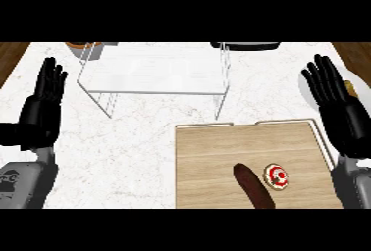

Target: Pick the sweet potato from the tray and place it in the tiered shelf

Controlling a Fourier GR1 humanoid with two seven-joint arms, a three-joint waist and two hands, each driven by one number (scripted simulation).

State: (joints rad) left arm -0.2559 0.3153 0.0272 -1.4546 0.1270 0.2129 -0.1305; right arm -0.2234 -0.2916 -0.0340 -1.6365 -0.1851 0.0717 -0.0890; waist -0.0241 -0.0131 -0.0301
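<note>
Tabletop (130,147) is white marble with faint grey veining, filling most of the head view; brown wood floor shows at the top left and top right corners beyond it.

Nearest: wooden tray (217,157), light plank grain, thin raised rim, sitting on the tabletop at lower right of centre, its near edge cut off by the view. Sweet potato (253,186) lies flat on the tray's near part, dark reddish-brown, long and slim. Long axis runs near-to-far with a slight slant: far end tips toward the left, near end toward the right and reaches the view's lower edge. Just beside it on the right, apart from it, a small round tart-like item (276,176), pale rim, red top with white spot.

Left hand (43,105) at the left edge, over bare tabletop, fingers straight and up, holding nothing, resting. Right hand (337,105) at the right edge, just beside the tray's right rim, fingers straight and up, holding nothing. Both well apart from the sweet potato.

Farther: tiered shelf (152,73), white wire frame with a pale flat top, thin legs, standing on the tabletop beyond the tray, left of centre. A white plate (308,90) partly hidden behind the right hand. At the far edge, an orange-brown object (76,45) behind the shelf's left corner and a dark object (250,45) at the top right; cannot tell what either is.
</note>
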